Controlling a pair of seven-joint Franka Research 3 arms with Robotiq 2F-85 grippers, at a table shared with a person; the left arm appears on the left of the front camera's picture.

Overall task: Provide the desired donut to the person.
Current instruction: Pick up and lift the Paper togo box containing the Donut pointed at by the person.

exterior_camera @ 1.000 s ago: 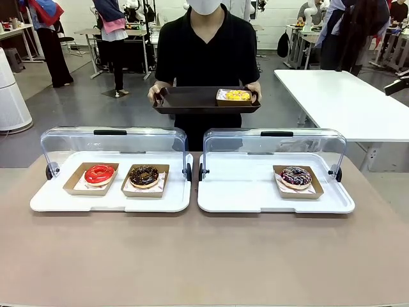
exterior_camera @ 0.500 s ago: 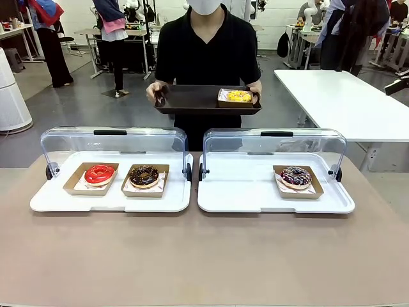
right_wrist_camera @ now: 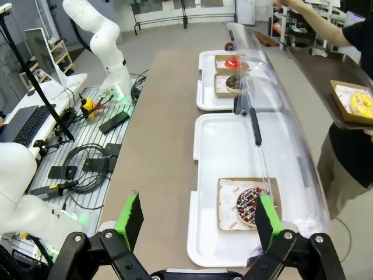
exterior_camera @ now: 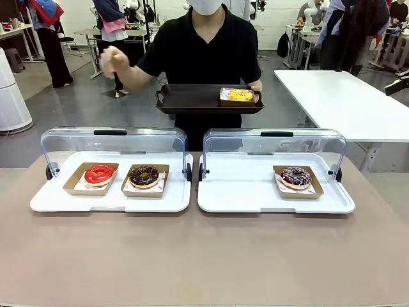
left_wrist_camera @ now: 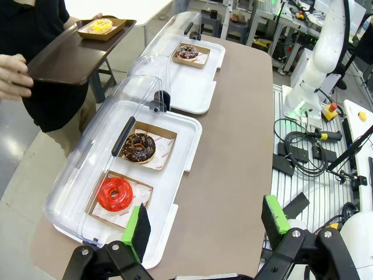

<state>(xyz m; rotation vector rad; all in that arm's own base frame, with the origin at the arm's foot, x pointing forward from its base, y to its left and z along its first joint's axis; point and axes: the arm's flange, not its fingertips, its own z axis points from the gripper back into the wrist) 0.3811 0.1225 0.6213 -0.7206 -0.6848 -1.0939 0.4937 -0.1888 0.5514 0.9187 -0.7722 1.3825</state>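
The person's (exterior_camera: 204, 45) free hand (left_wrist_camera: 14, 76), empty and loosely curled, had left the dark brown rectangular tray (exterior_camera: 192, 99), likely to point out a choice.

A white plastic tray (exterior_camera: 48, 203) and its twin (exterior_camera: 239, 185) sit side by side along the far edge of the brown tabletop (exterior_camera: 204, 256). Each has a clear domed lid (exterior_camera: 77, 141) (exterior_camera: 300, 146) tipped up behind it. Beyond the far right corner stands a white rectangular table (exterior_camera: 345, 102). Past the far left corner is a white ribbed cylindrical appliance (exterior_camera: 9, 96). Off the near edge, black cables (right_wrist_camera: 87, 157) lie on a slatted metal platform (right_wrist_camera: 96, 137) near a black keyboard (right_wrist_camera: 26, 123).

Brown table (exterior_camera: 204, 256), 2 white trays (exterior_camera: 172, 193)
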